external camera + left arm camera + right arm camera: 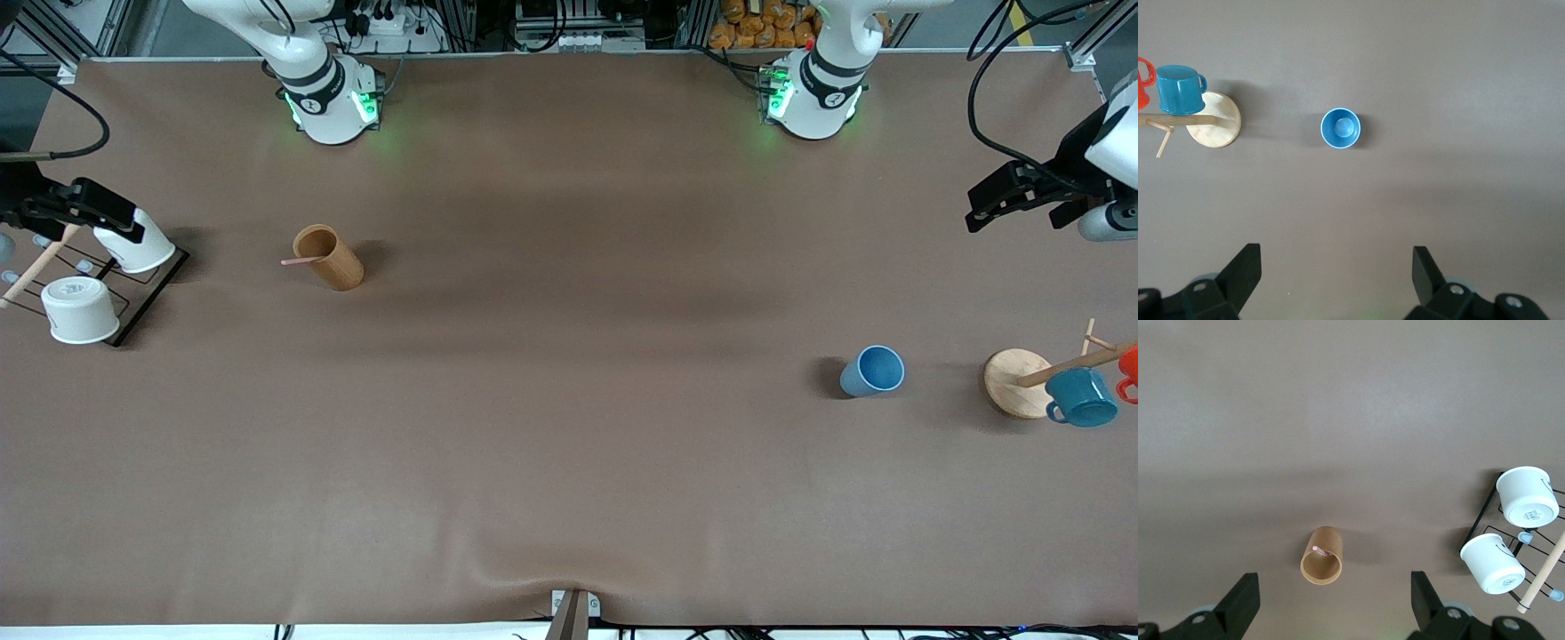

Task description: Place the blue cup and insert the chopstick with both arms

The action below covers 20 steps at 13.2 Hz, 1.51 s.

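Both arms are hanging high over the bench [569, 427], each gripper released with jaws spread wide and nothing between them. Left gripper [1337, 280] is hovering above bare bench, with the blue cup [1341, 128] standing upright, mouth up, just ahead of its open jaws; a wooden mug stand [1215, 119] carrying a teal mug [1179, 89] is sitting off to one side of it. Right gripper [1335, 603] is hovering with the brown wooden cup [1321, 564] close ahead of its jaws; the chopstick [302, 260] is leaning inside that cup, its pink end poking past the rim. A rack of white cups [1508, 537] is lying off to the side. Judging by looks, the blue cup seems light, rigid and smooth-walled, best pinched across its rim or sidewalls. The chopstick appears thin, stiff and likely to pivot, so gripping its exposed end squarely looks wise.
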Available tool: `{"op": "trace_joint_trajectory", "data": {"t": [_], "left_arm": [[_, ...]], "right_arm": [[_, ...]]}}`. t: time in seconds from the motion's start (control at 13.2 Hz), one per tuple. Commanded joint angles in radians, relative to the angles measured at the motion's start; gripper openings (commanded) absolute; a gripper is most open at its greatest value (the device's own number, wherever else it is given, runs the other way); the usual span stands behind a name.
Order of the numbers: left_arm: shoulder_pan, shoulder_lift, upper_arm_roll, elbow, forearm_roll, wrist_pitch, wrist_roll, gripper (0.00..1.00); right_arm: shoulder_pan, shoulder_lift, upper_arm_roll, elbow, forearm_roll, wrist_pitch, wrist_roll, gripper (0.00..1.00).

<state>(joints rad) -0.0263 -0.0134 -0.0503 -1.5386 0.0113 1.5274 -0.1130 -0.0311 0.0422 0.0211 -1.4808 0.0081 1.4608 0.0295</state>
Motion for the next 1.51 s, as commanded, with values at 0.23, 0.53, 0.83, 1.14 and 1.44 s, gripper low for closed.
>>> {"op": "trace_joint_trajectory", "data": {"t": [0.23, 0.53, 0.83, 1.14, 1.44], "left_arm": [[0.002, 0.046, -0.003, -0.030, 0.026, 0.063, 0.006, 1.00], [0.000, 0.053, -0.003, -0.170, 0.027, 0.238, 0.009, 1.00], [0.032, 0.101, -0.003, -0.274, 0.030, 0.387, 0.013, 1.00], [0.037, 0.193, -0.005, -0.321, 0.030, 0.497, 0.013, 1.00], [0.057, 0.295, -0.005, -0.313, 0.026, 0.568, 0.013, 1.00]], "right_arm": [[0.007, 0.096, -0.001, 0.010, -0.010, -0.016, -0.042, 1.00], [0.017, 0.191, 0.002, 0.010, 0.000, -0.014, -0.023, 1.00], [0.019, 0.342, 0.002, 0.014, 0.050, 0.000, -0.023, 1.00], [0.034, 0.418, 0.000, -0.013, 0.101, -0.013, -0.014, 0.91], [0.034, 0.400, 0.002, -0.114, 0.124, -0.063, -0.008, 0.78]]}}
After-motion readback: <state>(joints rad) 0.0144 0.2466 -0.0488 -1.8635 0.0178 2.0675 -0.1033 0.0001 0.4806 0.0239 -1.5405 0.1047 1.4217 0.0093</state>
